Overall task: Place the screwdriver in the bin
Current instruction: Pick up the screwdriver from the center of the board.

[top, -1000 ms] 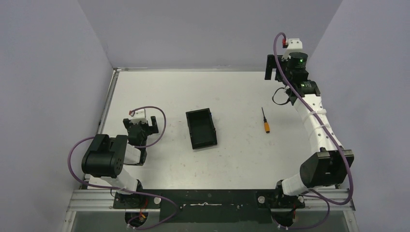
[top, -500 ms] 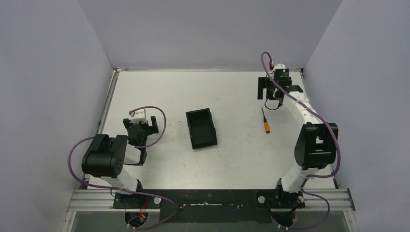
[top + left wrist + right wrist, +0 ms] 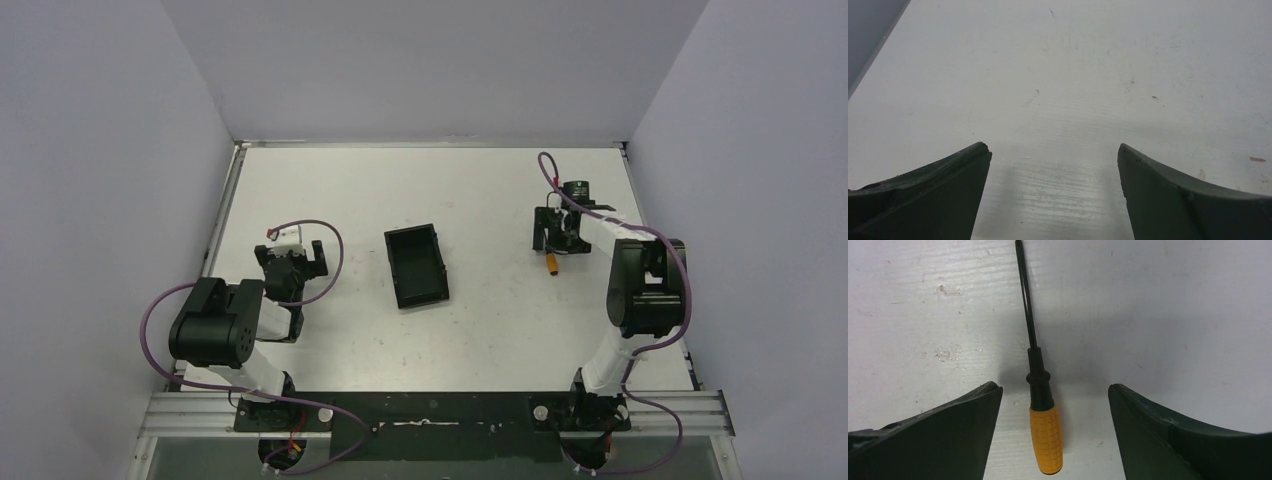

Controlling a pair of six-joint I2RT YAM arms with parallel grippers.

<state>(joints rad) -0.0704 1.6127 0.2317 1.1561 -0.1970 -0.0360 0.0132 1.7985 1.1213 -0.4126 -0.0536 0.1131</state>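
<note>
The scuffed white table [image 3: 480,330] carries the black bin [image 3: 417,265] and, well apart, the screwdriver [image 3: 1040,400], seemingly flat.

No text, label, brand, number or sign can be read in any view (the screwdriver [image 3: 1046,437], lower centre of the right wrist view, shows only a moulded grid on its handle).

Orange-handled screwdriver [image 3: 1038,375] lies flat, well apart from the black open-top bin [image 3: 391,268].
</note>
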